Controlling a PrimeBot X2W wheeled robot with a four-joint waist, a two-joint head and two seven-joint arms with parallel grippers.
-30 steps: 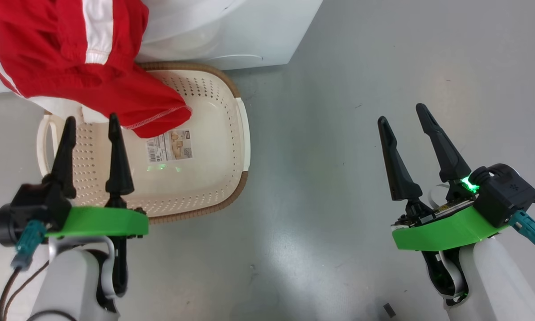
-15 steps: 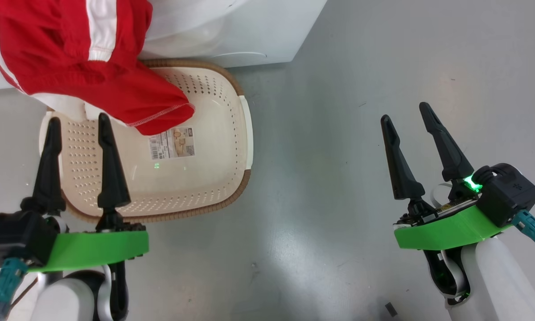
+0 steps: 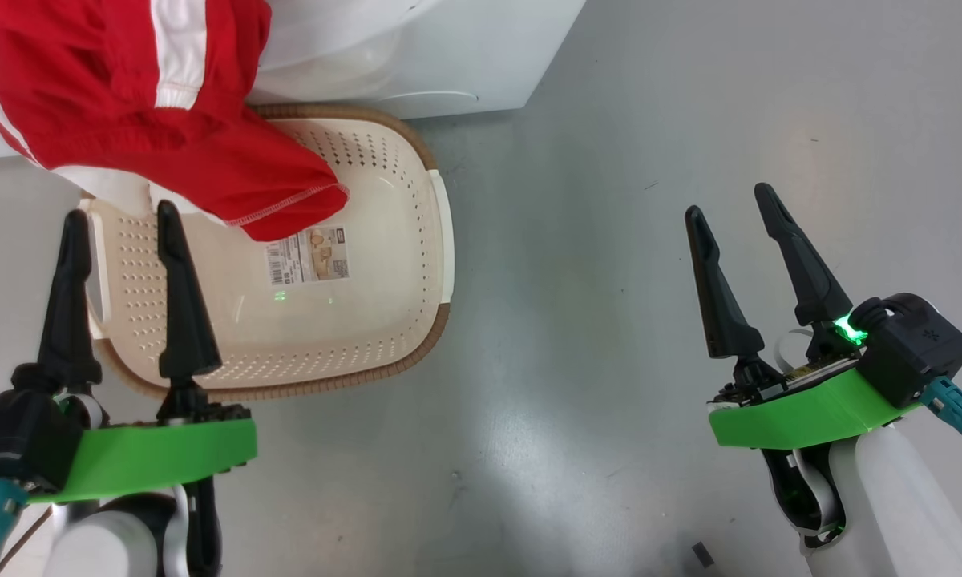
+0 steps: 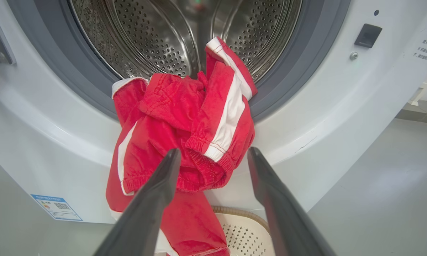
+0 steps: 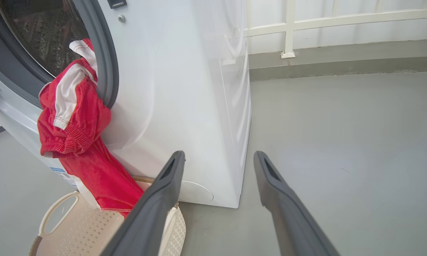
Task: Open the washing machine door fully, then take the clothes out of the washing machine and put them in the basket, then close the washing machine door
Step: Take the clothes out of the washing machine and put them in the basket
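Note:
The red clothes (image 4: 185,135) with white stripes hang out of the washing machine (image 4: 323,124), over the grey gasket. They trail down its white front, and their lower end (image 3: 280,208) dangles over the back of the basket (image 3: 441,240). My left gripper (image 3: 119,215) is open and holds nothing. It hovers over the basket's left end, a little short of the clothes (image 3: 128,104). In its own wrist view the left gripper (image 4: 214,151) points at the hanging bundle. My right gripper (image 3: 728,200) is open over bare floor, far right of the basket. The washing machine door is out of view and the drum opening stands uncovered.
The basket (image 5: 74,231) stands on grey floor right against the washing machine (image 5: 185,89); a paper label (image 3: 305,256) lies on its bottom. Open floor spreads to the right. A white railing (image 5: 288,32) runs along the wall behind.
My left gripper has risen a little, still open. The clothes, the basket and the right arm have kept their places.

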